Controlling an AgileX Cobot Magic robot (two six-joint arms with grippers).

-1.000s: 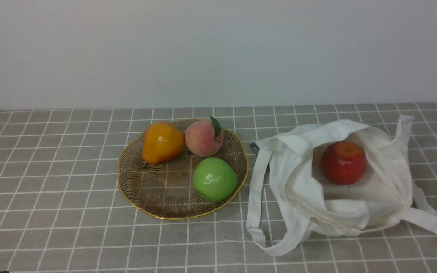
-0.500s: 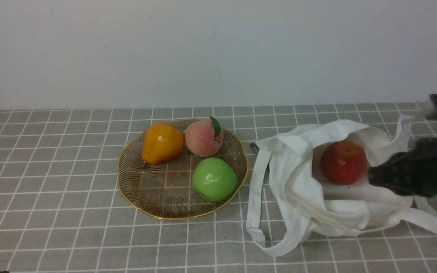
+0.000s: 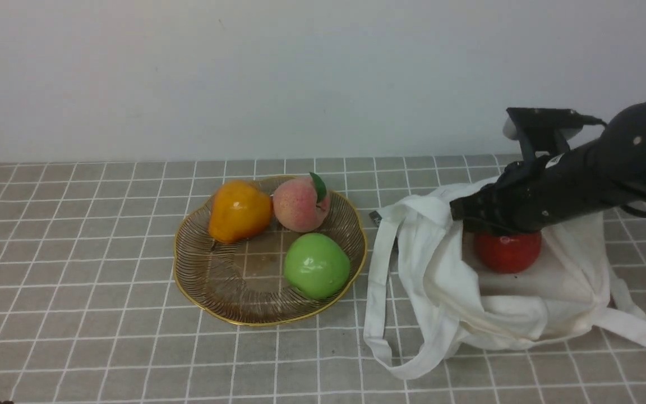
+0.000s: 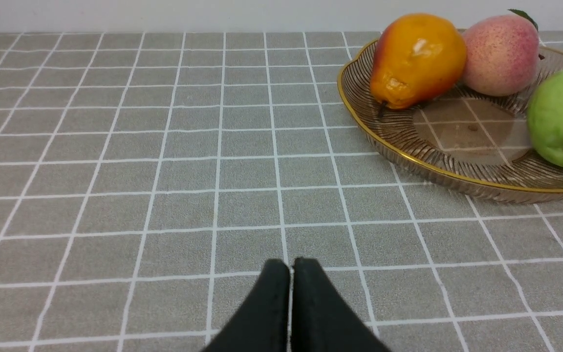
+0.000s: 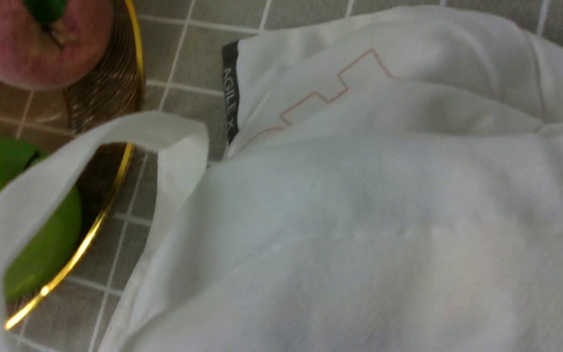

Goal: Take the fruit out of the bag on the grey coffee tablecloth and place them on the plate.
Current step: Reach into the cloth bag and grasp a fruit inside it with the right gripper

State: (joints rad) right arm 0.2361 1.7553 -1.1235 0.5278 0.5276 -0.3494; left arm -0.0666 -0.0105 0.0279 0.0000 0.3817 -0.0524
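The red apple (image 3: 507, 253) lies inside the open bag (image 3: 525, 314), on the grey tablecloth (image 3: 76, 280) toward the bench's right edge. The right end effector (image 3: 460, 212) reaches over the apple's top, closed, with nothing seen in it. Left of the bag, the plate (image 3: 216, 280) carries a green apple (image 3: 316, 273), a peach (image 3: 299, 205) and an orange pear (image 3: 239, 210). The left end effector (image 4: 290, 274) is closed and empty.

The right arm (image 3: 581, 179) is seen as a black body, thick and rounded at its joint and narrower toward its end. Small pale round marks (image 3: 636, 140) are set in the shell, and a small white label (image 3: 553, 161) is fixed on it. A flat black bracket (image 3: 541, 116) with a whitish part below it is mounted on top, and a thin black cable (image 3: 591, 119) is led from it. The left gripper (image 4: 290, 266) is formed by two matte black fingers (image 4: 267, 303), tapered to rounded tips.
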